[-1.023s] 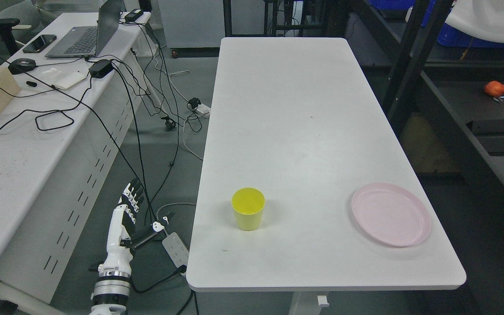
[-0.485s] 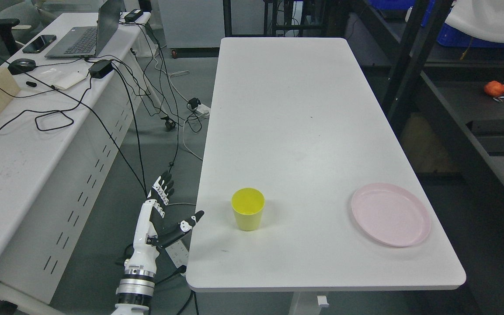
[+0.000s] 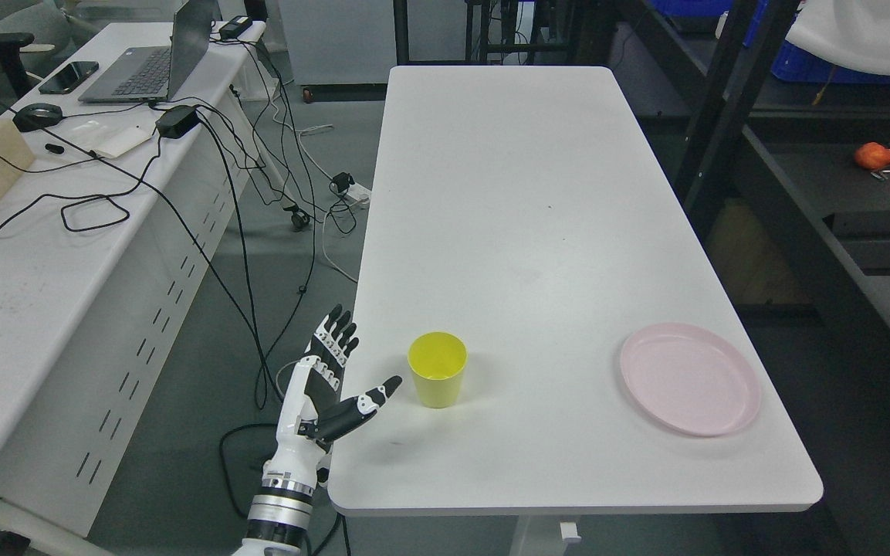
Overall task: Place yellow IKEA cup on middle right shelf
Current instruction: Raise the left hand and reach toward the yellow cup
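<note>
Yellow plastic cup (image 3: 437, 369) stands upright on white surface (image 3: 537, 232), ungrasped. Left robot hand (image 3: 334, 390) beside it, fingers spread, empty. Reach step: you must close around cup wall next

Cut off at the bottom edge: left arm below the wrist; at the right edge: dark shelf (image 3: 877, 193), its levels indistinguishable.
</note>
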`<state>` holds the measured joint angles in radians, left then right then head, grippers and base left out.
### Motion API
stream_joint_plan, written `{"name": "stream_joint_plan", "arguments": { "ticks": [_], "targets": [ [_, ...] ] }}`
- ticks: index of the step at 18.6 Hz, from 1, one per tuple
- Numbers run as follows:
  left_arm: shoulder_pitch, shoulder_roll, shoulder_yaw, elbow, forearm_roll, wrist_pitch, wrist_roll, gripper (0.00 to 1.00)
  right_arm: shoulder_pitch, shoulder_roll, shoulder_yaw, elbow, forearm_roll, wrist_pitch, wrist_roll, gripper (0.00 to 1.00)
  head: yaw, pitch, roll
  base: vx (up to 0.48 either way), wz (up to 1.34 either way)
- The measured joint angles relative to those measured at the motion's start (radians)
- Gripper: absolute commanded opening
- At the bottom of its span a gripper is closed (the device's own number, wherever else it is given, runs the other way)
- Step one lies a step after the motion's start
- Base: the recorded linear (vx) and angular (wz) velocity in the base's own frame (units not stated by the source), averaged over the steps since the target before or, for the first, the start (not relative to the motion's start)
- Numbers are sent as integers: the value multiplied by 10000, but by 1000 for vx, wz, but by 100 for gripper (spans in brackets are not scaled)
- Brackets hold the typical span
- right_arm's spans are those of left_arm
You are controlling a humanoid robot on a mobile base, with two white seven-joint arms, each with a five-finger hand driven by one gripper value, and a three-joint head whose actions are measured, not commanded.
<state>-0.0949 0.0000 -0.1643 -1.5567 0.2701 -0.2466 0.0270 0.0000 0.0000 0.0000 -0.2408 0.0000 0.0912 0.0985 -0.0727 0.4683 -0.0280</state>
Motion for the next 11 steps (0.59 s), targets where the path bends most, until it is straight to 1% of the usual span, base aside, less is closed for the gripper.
{"name": "stream_joint_plan", "arguments": {
  "ticks": [5, 11],
  "targets": [
    [-139, 0, -78, 209, 534, 356, 8, 99, 0, 0, 0, 0, 0, 0, 0, 99, 0, 0, 0, 26, 0],
    [-422, 0, -150, 454, 688, 812, 6, 99, -1, 0, 0, 0, 0, 0, 0, 99, 0, 0, 0, 42, 0]
  ]
}}
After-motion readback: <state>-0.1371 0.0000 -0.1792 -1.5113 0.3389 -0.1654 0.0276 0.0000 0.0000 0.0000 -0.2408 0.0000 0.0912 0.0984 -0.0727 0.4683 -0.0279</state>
